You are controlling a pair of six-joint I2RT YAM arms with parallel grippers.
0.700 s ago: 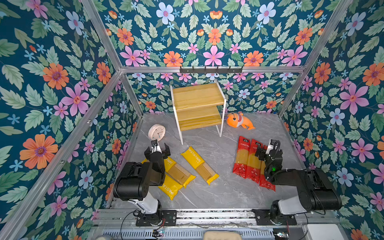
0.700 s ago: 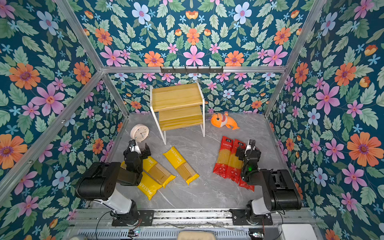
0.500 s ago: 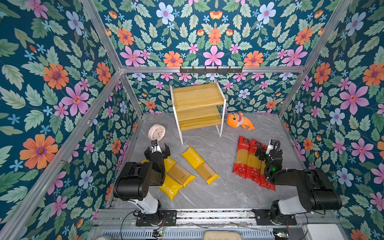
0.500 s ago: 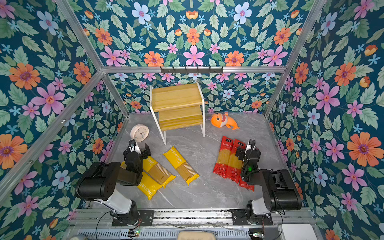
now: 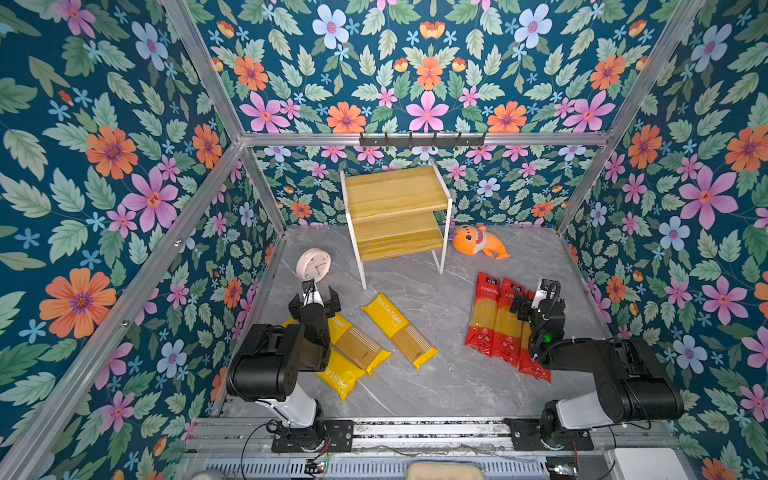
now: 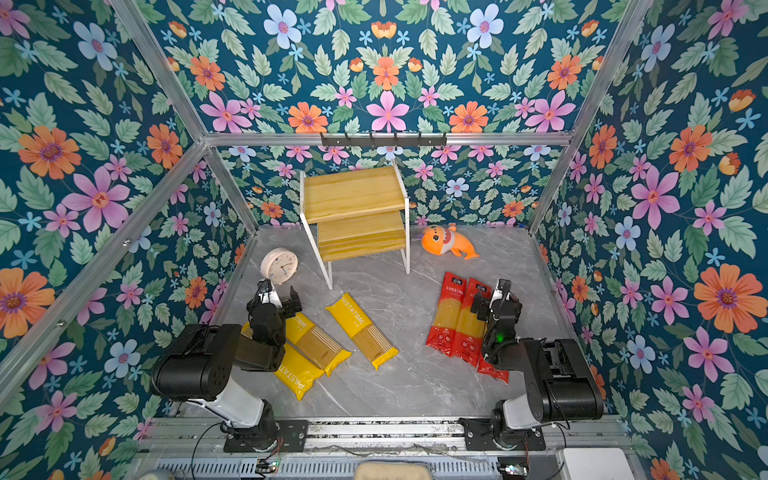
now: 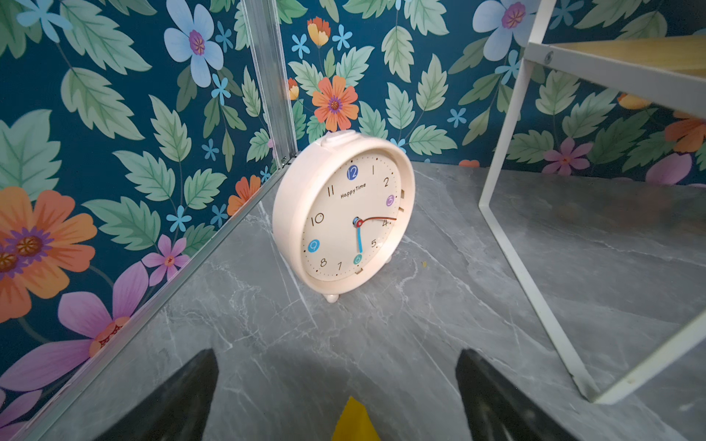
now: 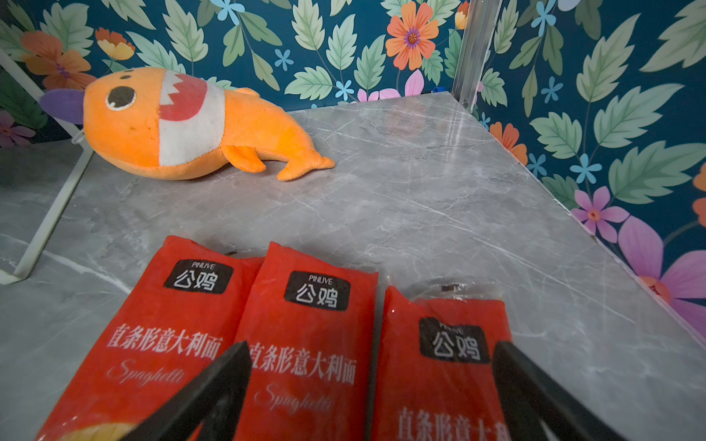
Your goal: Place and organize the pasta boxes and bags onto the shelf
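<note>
Yellow PASTATIME packs (image 5: 399, 330) lying flat on grey marble table (image 5: 449, 291), near left, two overlapping; red spaghetti packs (image 5: 494, 320) lying side by side, near right. Shelf (image 5: 395, 195) standing far centre, apart from both. Left gripper (image 5: 314, 300) hovering over yellow packs' far ends, right gripper (image 5: 536, 297) over red ones; both gaping wide, gripping nothing. Only left wrist view making clock (image 7: 344, 214) print "Happy Time" legible. Only right wrist view rendering "PINLIVE" labels legible, orange plush shark (image 8: 183, 122) lying beyond.

Third red pack (image 5: 534, 370) mostly under the right arm (image 5: 623, 374), one yellow pack (image 5: 338, 376) perhaps half-hidden too.
</note>
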